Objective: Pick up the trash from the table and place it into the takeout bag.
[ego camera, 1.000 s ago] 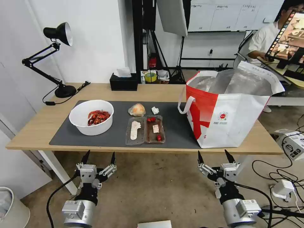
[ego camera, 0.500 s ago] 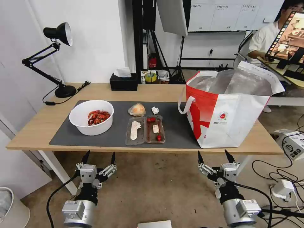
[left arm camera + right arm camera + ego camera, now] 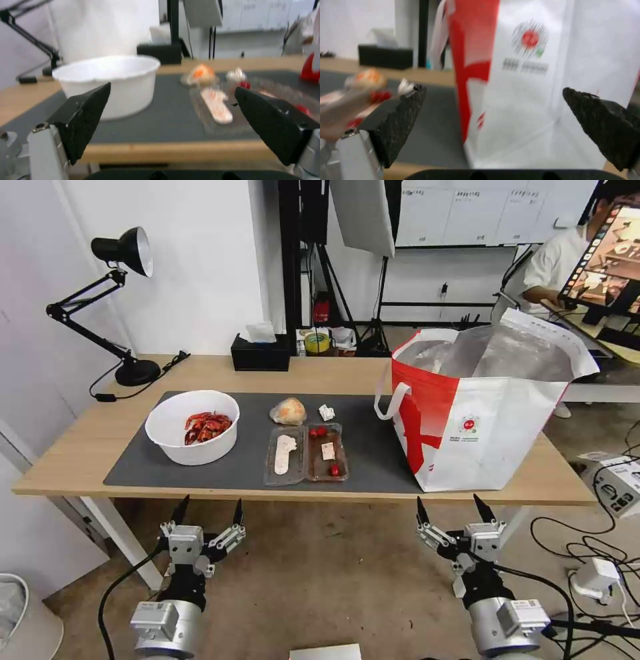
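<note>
Waited in front of the table (image 3: pixel 80 460) with left gripper (image 3: pixel 208 510) and right gripper (image 3: pixel 452 508) spread empty; white crayfish-shell bowl (image 3: pixel 193 426) looked light, stiff, best gripped at its rim.

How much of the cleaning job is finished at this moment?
Nothing looks done. The bowl, the clear tray, the wrapped orange lump and the tissue wad all lie on the grey mat. The left gripper and right gripper are held open in front of the table edge, holding nothing. All four pieces must go into the takeout bag.
</note>
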